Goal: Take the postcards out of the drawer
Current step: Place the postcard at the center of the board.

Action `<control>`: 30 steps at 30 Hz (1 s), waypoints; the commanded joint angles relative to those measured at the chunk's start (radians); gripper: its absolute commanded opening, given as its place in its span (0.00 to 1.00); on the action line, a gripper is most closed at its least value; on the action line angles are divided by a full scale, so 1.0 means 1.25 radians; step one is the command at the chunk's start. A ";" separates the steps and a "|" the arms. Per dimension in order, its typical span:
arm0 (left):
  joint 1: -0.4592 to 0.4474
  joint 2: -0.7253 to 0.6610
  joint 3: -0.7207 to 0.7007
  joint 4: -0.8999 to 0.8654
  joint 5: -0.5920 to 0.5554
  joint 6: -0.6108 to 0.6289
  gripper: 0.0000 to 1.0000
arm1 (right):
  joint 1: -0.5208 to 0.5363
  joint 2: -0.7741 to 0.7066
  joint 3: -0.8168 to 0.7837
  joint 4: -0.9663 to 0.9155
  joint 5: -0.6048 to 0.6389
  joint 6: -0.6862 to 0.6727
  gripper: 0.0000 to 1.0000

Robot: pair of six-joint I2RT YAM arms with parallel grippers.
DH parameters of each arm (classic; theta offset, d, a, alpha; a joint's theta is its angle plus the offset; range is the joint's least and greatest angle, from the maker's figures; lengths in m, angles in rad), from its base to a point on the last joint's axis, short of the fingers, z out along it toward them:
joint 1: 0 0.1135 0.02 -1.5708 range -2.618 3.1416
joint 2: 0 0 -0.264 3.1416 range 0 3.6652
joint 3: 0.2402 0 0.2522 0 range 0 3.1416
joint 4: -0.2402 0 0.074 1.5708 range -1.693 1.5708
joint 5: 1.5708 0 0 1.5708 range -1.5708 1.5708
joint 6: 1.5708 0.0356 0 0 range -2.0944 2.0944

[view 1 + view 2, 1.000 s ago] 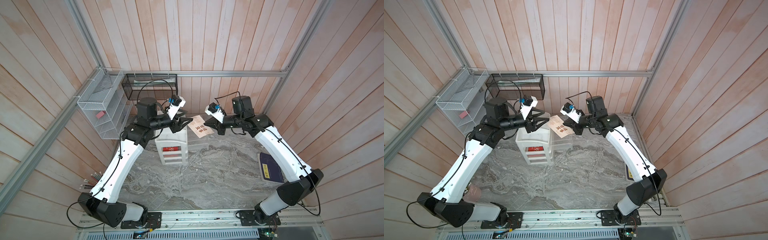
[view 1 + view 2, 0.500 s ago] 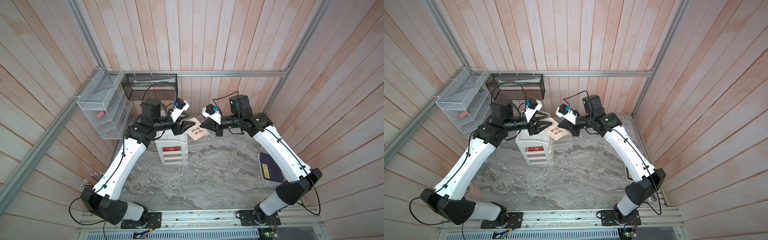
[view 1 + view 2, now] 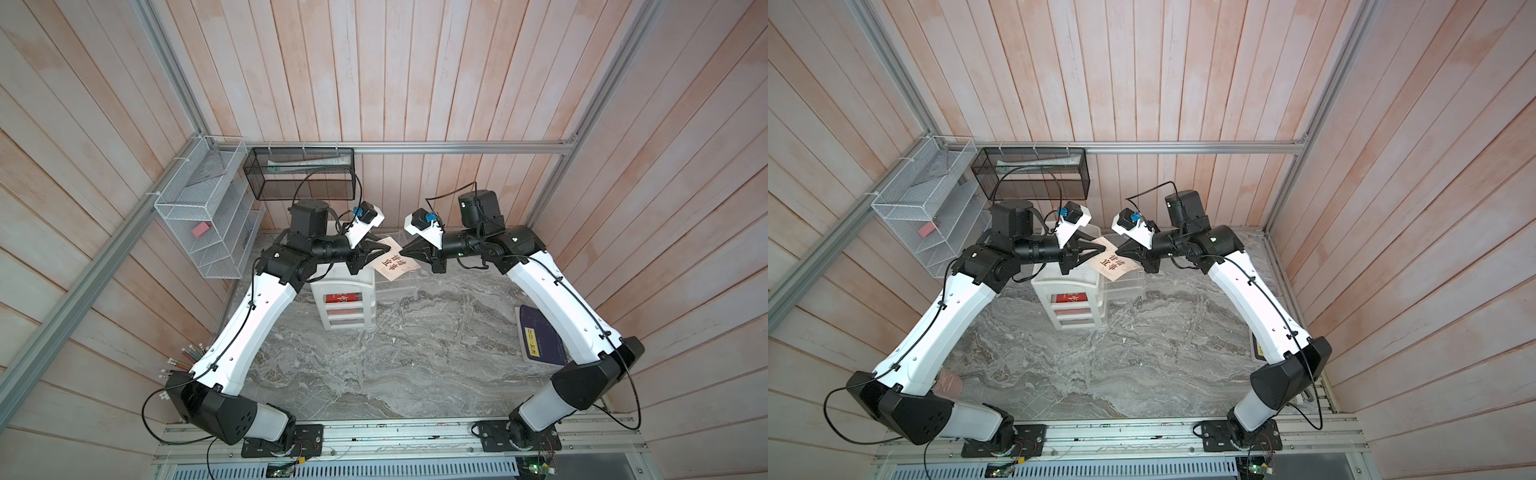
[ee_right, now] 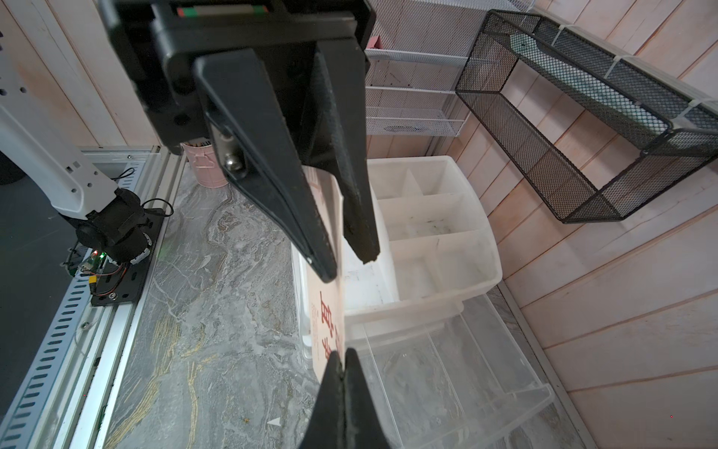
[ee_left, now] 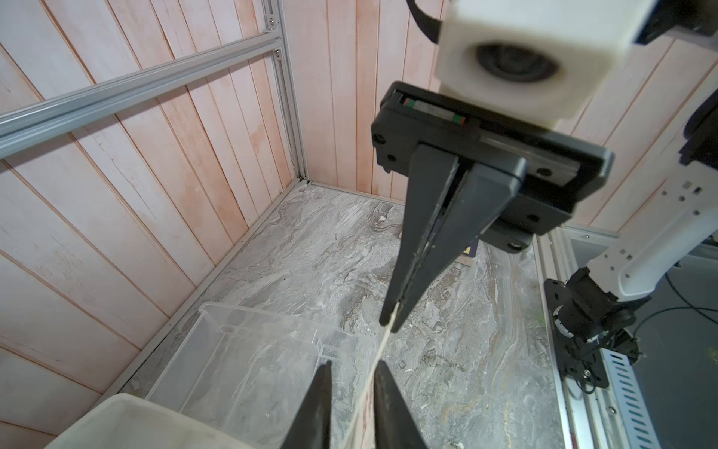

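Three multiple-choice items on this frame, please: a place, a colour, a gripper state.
1. Where is the beige postcard? A shut in a drawer; B in the air between both grippers; C lying on the table.
2. The card showing in the white drawer unit is: A blue; B green; C red.
3. The right gripper is: A shut on the postcard; B wide open; C holding the booklet.
B: it hangs between left gripper and right. C: red face shows. A: jaws meet on its edge.

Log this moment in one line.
right gripper: shut on beige postcard | left gripper: open around its other end | red postcards: in white drawer unit
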 commanded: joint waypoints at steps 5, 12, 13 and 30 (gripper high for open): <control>-0.004 -0.001 0.003 0.008 0.009 0.008 0.12 | 0.005 0.006 -0.001 -0.007 -0.015 -0.011 0.00; -0.003 -0.005 -0.007 0.026 0.006 -0.002 0.04 | 0.002 0.006 0.002 0.004 -0.015 0.002 0.05; -0.003 -0.006 -0.011 0.029 0.005 -0.004 0.04 | 0.000 0.008 0.004 0.005 -0.016 0.007 0.08; -0.004 0.018 -0.035 0.258 -0.146 -0.252 0.00 | -0.244 -0.092 -0.255 0.522 -0.125 0.550 0.46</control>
